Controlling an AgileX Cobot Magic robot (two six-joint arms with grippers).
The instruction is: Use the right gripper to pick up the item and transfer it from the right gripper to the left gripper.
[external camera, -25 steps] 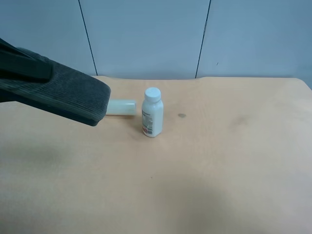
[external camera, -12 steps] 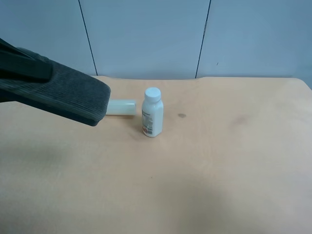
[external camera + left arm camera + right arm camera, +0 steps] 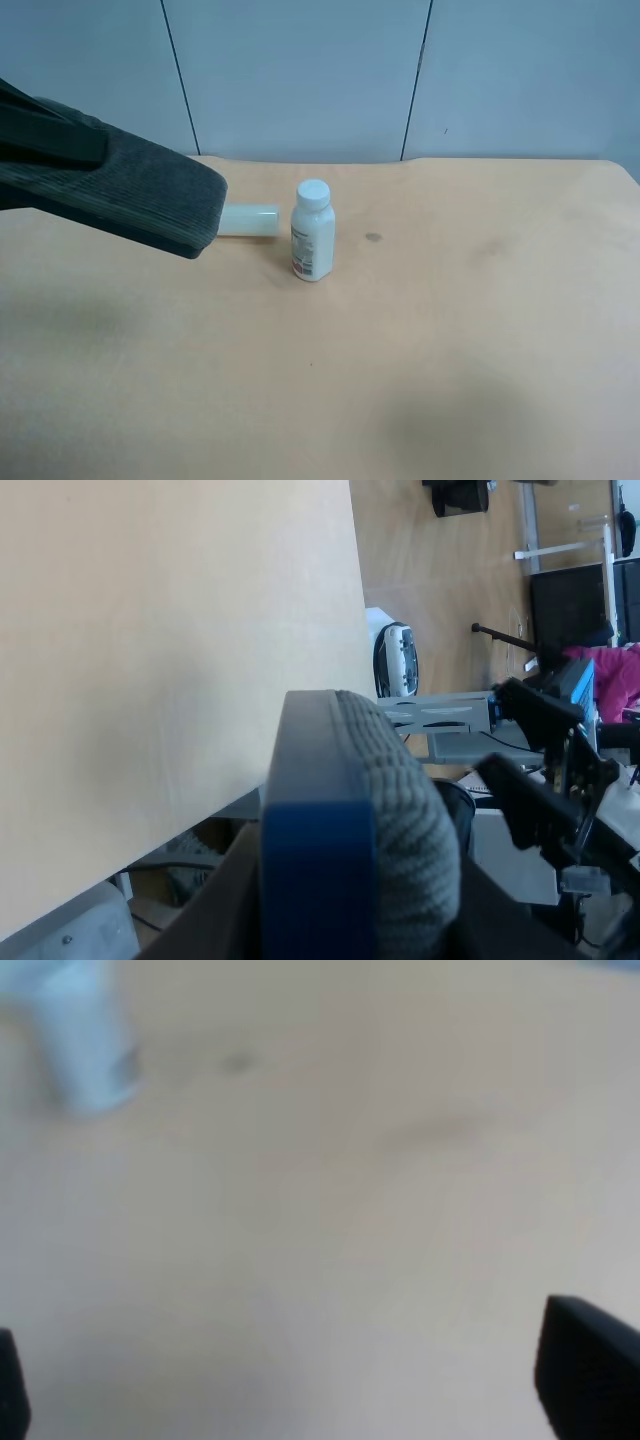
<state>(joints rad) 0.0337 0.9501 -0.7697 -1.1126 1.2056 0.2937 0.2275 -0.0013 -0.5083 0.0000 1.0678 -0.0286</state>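
Note:
The item, the white bottle, shows on the table. My right gripper [image 3: 300,1375] is open: in the blurred right wrist view its two dark fingertips sit far apart above bare table, with nothing between them. It is out of the exterior high view. My left gripper [image 3: 150,200] shows as a large dark ribbed finger at the exterior high view's left, raised close to the camera. In the left wrist view [image 3: 350,810] I see a blue-edged finger with a grey ribbed pad, beyond the table's edge. I cannot tell how its jaws stand.
The white capped bottle [image 3: 313,232] stands upright on the tan table [image 3: 450,320], and shows blurred in the right wrist view [image 3: 85,1040]. A pale cream cylinder [image 3: 248,220] lies just beside it, partly behind the left finger. A grey panelled wall is behind.
The bottle, cylinder and left gripper have not moved. A faint shadow on the near part of the table has drifted to the right.

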